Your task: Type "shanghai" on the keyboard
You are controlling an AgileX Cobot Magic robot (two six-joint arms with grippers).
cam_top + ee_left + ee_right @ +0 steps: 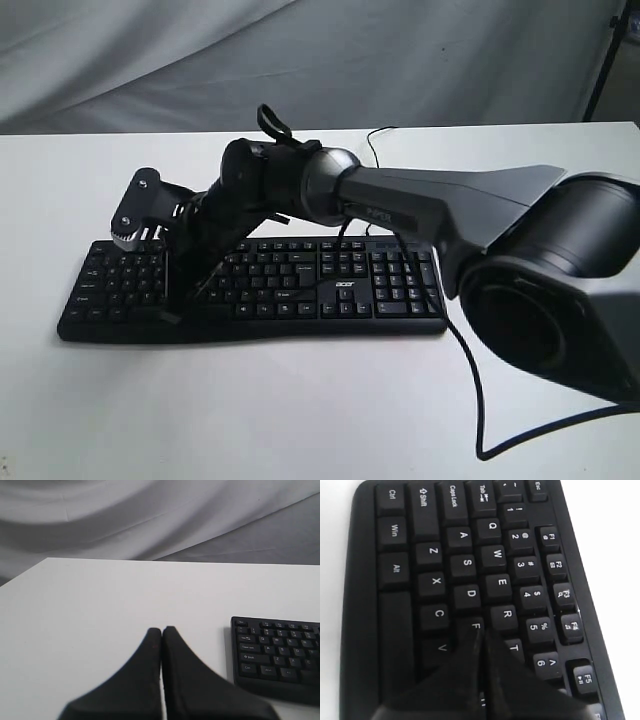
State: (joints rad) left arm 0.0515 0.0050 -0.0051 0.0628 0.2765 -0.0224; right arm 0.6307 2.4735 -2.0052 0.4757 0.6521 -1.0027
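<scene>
The black keyboard lies across the white table, its number pad to the right. My right arm reaches over it from the right, and my right gripper comes down on the left part of the keys. In the right wrist view the right gripper is shut, its tips over the F key of the keyboard; whether they touch it I cannot tell. My left gripper is shut and empty above bare table, left of the left end of the keyboard. It does not show in the exterior view.
The white table stretches in front of and behind the keyboard. A thin cable runs off behind the keyboard, and a thicker black cable loops at the front right. Grey cloth hangs behind the table.
</scene>
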